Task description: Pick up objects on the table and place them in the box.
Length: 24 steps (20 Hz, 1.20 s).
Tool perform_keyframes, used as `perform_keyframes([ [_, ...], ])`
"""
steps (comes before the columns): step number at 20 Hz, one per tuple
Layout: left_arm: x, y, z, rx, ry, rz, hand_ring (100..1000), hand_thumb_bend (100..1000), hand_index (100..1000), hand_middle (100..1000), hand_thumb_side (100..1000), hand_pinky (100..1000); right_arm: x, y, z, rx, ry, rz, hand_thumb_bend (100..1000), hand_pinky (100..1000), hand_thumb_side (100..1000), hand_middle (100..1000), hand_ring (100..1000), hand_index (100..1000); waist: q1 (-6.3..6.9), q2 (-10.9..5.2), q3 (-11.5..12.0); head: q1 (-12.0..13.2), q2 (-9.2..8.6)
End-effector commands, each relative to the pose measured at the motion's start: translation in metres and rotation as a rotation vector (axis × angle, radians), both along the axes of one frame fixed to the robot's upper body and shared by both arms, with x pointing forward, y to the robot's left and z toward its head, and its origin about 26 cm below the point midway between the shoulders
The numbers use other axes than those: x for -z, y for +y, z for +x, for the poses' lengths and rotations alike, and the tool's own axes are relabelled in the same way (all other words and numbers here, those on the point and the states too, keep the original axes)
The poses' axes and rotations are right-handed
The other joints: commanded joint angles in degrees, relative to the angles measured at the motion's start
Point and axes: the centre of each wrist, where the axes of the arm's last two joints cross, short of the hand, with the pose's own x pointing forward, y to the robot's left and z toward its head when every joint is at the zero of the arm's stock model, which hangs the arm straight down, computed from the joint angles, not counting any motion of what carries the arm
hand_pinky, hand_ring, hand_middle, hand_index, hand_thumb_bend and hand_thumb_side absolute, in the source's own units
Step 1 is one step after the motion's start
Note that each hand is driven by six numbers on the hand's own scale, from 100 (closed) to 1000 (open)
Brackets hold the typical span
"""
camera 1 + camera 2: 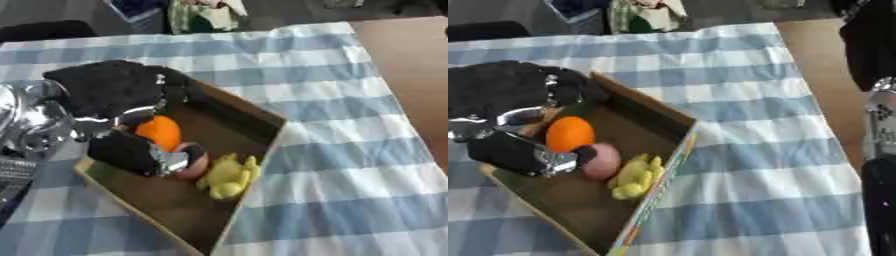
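An open brown cardboard box (175,205) lies askew on the blue and white checked cloth. My left hand (114,87), black with silver joints, reaches over its upper left end. Its fingers (127,150) are spread open above an orange (159,131), which sits low inside the box. A pink round fruit (601,161) lies right beside the orange. A yellow lumpy object (229,176) rests against the box's right wall. My right arm (881,200) shows only as a black and silver strip on the right edge of the right eye view.
The checked cloth (350,165) spreads to the right of the box. Bare brown table (411,65) lies beyond the cloth's right edge. Cluttered items (206,15) sit past the far edge. My left arm's silver joint (26,125) fills the left side.
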Motion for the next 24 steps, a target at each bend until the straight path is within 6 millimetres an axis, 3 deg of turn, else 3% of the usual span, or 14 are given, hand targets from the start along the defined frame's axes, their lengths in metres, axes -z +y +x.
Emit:
perform_keyframes([
  [1, -0.014, 0.018, -0.003, -0.017, -0.1, -0.22, 905, 100, 965, 849, 897, 688, -0.01, -0.001, -0.006, 0.011, -0.039, -0.001, 100, 817, 673, 493, 635, 758, -0.21, -1.56, 0.23, -0.4, 0.38],
  [3, -0.012, 0.029, -0.001, -0.024, -0.143, -0.399, 873, 100, 943, 817, 816, 650, -0.01, -0.001, -0.007, 0.014, -0.041, 0.004, 100, 817, 673, 493, 635, 758, -0.26, -1.59, 0.4, -0.5, 0.52],
  [5, -0.007, 0.041, 0.002, -0.028, -0.184, -0.601, 839, 100, 930, 790, 794, 611, -0.01, -0.002, -0.007, 0.017, -0.044, 0.008, 100, 817, 671, 494, 635, 758, -0.37, -1.6, 0.59, -0.61, 0.64],
  [10, 0.02, 0.062, 0.006, -0.04, -0.241, -0.988, 785, 100, 911, 747, 798, 557, -0.011, -0.002, -0.009, 0.021, -0.05, 0.019, 100, 815, 669, 495, 636, 757, -0.59, -1.71, 1.12, -0.52, 1.0],
  [19, 0.062, 0.081, 0.005, 0.031, -0.321, -1.43, 746, 100, 884, 719, 835, 570, -0.011, -0.003, -0.012, 0.03, -0.076, 0.032, 100, 807, 657, 521, 670, 766, -0.67, -2.44, 1.95, -0.81, 1.92],
  [24, 0.079, 0.085, 0.003, 0.135, -0.353, -1.54, 741, 100, 890, 712, 829, 569, -0.011, -0.001, -0.014, 0.016, -0.124, 0.027, 100, 802, 664, 567, 717, 786, -0.34, -3.13, 2.0, -0.86, 2.84],
])
